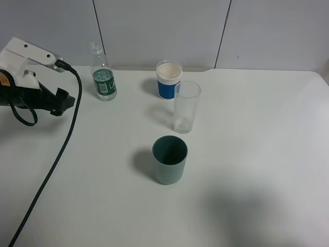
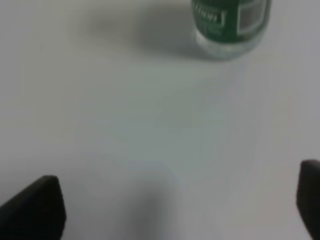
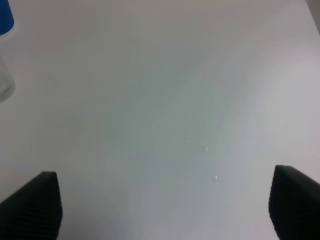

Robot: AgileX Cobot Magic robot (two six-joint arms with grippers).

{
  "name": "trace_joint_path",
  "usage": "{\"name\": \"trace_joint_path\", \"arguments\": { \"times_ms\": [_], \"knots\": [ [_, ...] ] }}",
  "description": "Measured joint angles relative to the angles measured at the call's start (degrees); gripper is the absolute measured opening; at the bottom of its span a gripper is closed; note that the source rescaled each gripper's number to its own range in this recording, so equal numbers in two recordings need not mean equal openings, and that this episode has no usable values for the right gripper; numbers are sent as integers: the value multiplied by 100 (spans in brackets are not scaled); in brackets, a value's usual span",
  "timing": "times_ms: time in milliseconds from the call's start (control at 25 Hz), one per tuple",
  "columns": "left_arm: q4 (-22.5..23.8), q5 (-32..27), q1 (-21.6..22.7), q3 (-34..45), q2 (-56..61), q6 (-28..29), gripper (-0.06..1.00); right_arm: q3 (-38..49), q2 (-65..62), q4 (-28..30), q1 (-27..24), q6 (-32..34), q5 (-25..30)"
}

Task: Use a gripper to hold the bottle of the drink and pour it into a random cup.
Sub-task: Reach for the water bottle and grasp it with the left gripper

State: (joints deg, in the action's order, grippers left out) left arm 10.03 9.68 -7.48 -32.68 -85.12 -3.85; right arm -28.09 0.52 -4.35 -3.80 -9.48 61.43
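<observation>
The small clear bottle with a dark green label stands upright at the back left of the white table; its base also shows in the left wrist view. The tall clear tumbler stands near the middle. My left gripper is open and empty, some way short of the bottle; in the high view the left arm sits at the far left with a black cable. My right gripper is open and empty over bare table; it is out of the high view.
A blue cup with a white rim stands just behind the tumbler; its edge shows in the right wrist view. An opaque teal cup stands in front of the tumbler. The black cable trails across the left table.
</observation>
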Motion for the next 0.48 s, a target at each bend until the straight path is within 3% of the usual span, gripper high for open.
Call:
{"name": "trace_joint_path", "arguments": {
  "times_ms": [280,480],
  "knots": [
    [379,897,0,-5,-593,81,100,0,0,0,0,0,0],
    [940,1604,0,-11,-979,573,100,0,0,0,0,0,0]
  ]
}}
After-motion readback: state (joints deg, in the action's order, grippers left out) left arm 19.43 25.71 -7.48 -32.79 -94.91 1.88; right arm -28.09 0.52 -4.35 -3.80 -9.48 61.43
